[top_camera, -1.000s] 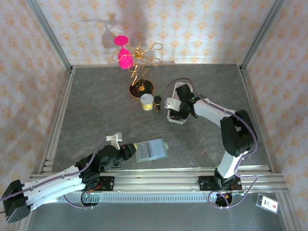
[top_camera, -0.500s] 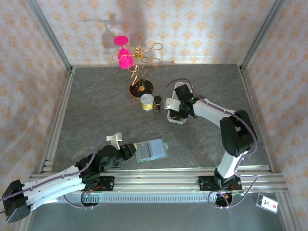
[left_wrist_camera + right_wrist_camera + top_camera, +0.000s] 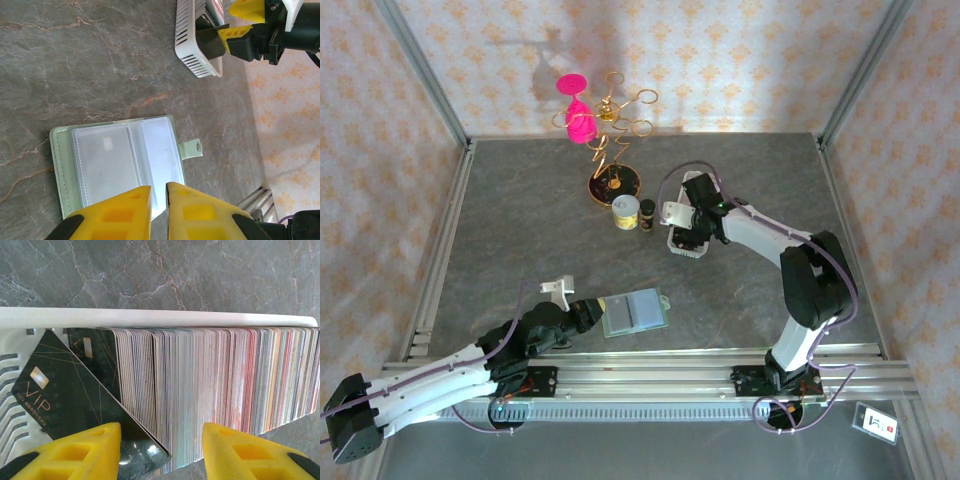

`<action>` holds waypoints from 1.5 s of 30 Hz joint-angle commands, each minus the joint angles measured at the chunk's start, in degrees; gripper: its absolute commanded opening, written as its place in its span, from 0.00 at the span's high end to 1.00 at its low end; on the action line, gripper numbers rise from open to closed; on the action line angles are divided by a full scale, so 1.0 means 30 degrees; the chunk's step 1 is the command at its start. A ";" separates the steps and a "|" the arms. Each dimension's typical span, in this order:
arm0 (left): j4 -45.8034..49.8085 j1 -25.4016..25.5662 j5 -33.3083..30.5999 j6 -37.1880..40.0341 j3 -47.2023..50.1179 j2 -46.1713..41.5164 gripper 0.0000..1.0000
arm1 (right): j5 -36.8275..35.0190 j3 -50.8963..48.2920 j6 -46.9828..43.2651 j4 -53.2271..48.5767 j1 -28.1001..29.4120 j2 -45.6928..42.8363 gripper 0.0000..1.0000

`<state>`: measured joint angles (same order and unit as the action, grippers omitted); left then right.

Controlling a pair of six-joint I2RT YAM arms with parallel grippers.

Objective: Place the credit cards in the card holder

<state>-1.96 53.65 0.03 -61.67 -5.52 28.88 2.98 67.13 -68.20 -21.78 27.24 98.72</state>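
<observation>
The sage-green card holder [image 3: 635,312] lies open on the table, its grey-blue pockets [image 3: 120,165] facing up and its snap tab pointing right. My left gripper [image 3: 159,190] sits at the holder's left edge, its jaws nearly together above the holder. The credit cards [image 3: 210,375] stand as a tightly packed row in a white slotted tray [image 3: 150,317]. My right gripper [image 3: 161,432] hangs open over that row, its fingers on either side of a stretch of cards. A dark VIP card [image 3: 65,390] tilts out of the row, its corner by the left finger.
A gold wire stand [image 3: 610,130] with pink pieces stands at the back. A small jar [image 3: 626,212] and a dark bottle [image 3: 647,215] sit just left of the tray [image 3: 685,245]. Metal rails [image 3: 650,365] run along the near edge.
My right gripper has shifted slightly back and to the left over the tray, and its jaws have narrowed. The left arm and the holder have stayed put.
</observation>
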 commanded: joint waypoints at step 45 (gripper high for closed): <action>-0.0574 0.0155 -0.0011 -0.0274 0.0214 -0.0018 0.86 | -0.1113 0.4513 -0.4130 -0.2984 0.0473 0.3583 0.34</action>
<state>-1.96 53.65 0.82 -62.06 -5.50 28.88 3.60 79.15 -80.84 -32.01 29.47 108.75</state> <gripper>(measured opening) 0.137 0.659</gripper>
